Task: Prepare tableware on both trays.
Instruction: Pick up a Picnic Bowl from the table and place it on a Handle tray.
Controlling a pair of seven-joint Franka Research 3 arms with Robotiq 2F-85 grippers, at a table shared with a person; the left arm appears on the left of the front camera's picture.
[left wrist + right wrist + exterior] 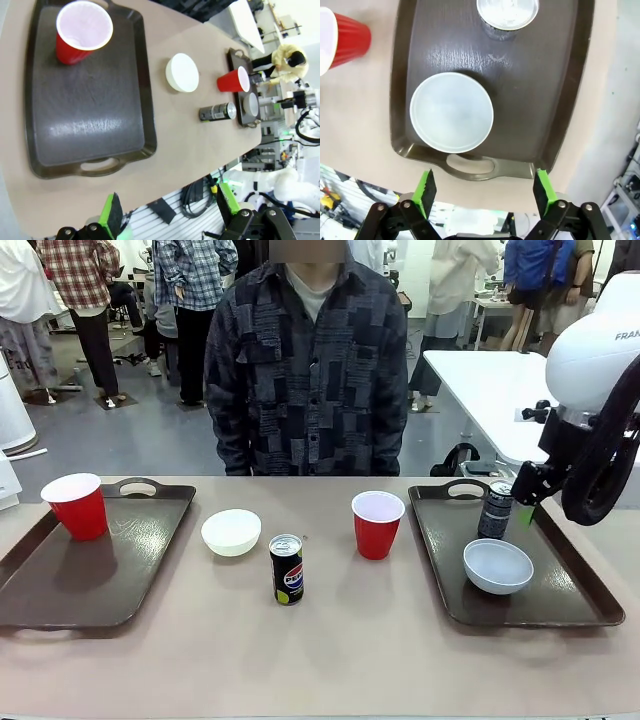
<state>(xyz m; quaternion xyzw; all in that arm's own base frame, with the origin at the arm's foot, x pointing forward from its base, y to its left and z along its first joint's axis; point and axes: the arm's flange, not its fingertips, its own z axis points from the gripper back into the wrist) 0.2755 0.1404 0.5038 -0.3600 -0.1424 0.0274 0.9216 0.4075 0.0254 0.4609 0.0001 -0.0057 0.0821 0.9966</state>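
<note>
Tableware is half laid. The right tray point(575, 540) carries a slim dark can point(495, 510) upright at its far edge and a white bowl point(498, 566) toward its near edge, the two apart. The left tray point(110, 575) holds a red cup point(77, 506) in its far left corner.

Standing on the bare table point(330, 660) between the trays are the second bowl point(231, 532), the Pepsi can point(287, 569) and the other red cup point(377, 524), which is just beside the right tray's left rim.

The right gripper point(484, 186) is spread wide with nothing between its fingers, and in the front view it hangs just beside the dark can. The left gripper point(169, 200) is wide and empty too, beyond the left tray's near handle.

My read is that the can is set. The fingers are already clear of that tall, tippy can; next is to take the nearby cup by its wall.
</note>
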